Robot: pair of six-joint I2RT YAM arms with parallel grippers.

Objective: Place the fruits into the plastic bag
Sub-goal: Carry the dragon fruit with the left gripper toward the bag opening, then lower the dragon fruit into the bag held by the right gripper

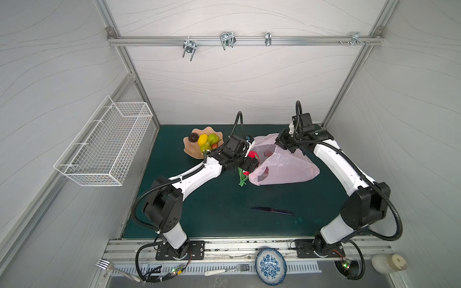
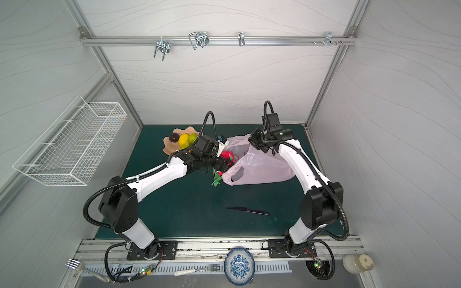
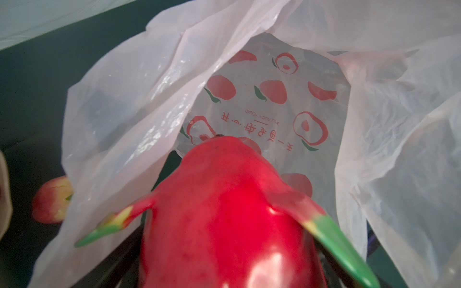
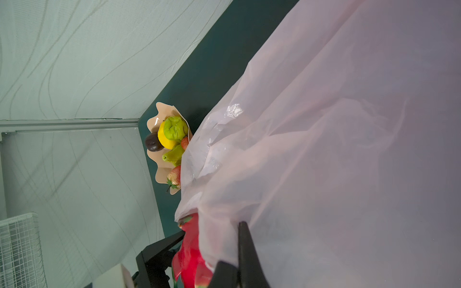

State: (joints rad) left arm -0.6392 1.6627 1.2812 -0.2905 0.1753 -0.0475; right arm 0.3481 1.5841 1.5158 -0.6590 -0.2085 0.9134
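Note:
The red-green dragon fruit (image 3: 224,212) sits between the fingers of my left gripper (image 1: 249,163), which is shut on it at the mouth of the pale pink plastic bag (image 1: 287,169). My right gripper (image 4: 241,224) is shut on the bag's upper edge and holds the mouth lifted open. The other fruits lie in the peach bowl (image 1: 190,153): a dark brown one (image 1: 192,137), a lemon (image 1: 202,139), green pears (image 1: 213,138) and a strawberry (image 4: 184,143). A red-yellow apple (image 3: 51,199) rests at the bowl's near rim, outside the bag.
A dark knife (image 1: 272,211) lies on the green mat toward the front. A white wire basket (image 1: 104,144) hangs on the left wall. A blue patterned plate (image 1: 270,265) and forks (image 1: 227,269) lie on the front ledge.

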